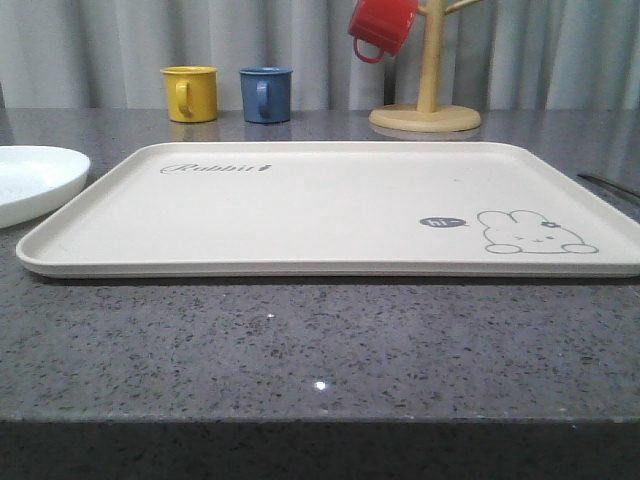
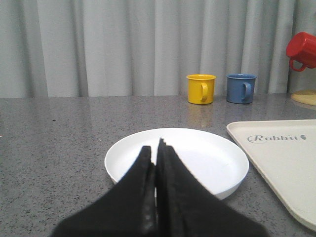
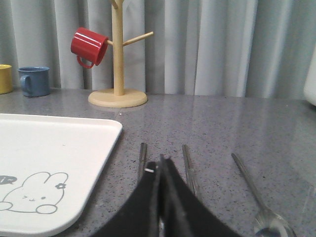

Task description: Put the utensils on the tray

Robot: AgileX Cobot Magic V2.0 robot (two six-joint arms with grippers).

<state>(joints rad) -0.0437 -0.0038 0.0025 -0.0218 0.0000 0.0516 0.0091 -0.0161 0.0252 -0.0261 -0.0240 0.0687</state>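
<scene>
The cream tray [image 1: 330, 205] with the "Rabbit" script and bunny drawing lies bare in the middle of the table. The silver utensils lie on the grey top to its right: a flat bar [image 3: 142, 154], a second bar [image 3: 187, 165] and a spoon [image 3: 249, 182]. One thin end [image 1: 608, 184] shows at the right edge of the front view. My right gripper [image 3: 159, 165] hangs shut just above them, between the two bars, hiding their near ends. On the tray's left my left gripper [image 2: 156, 150] hangs shut with nothing in it, over the white plate [image 2: 207, 163].
A yellow mug [image 1: 190, 93] and a blue mug [image 1: 266, 94] stand at the back of the table. A wooden mug tree [image 1: 427, 100] with a red mug [image 1: 380, 25] hanging on it stands at the back right. The white plate [image 1: 30, 180] sits close to the tray's left edge.
</scene>
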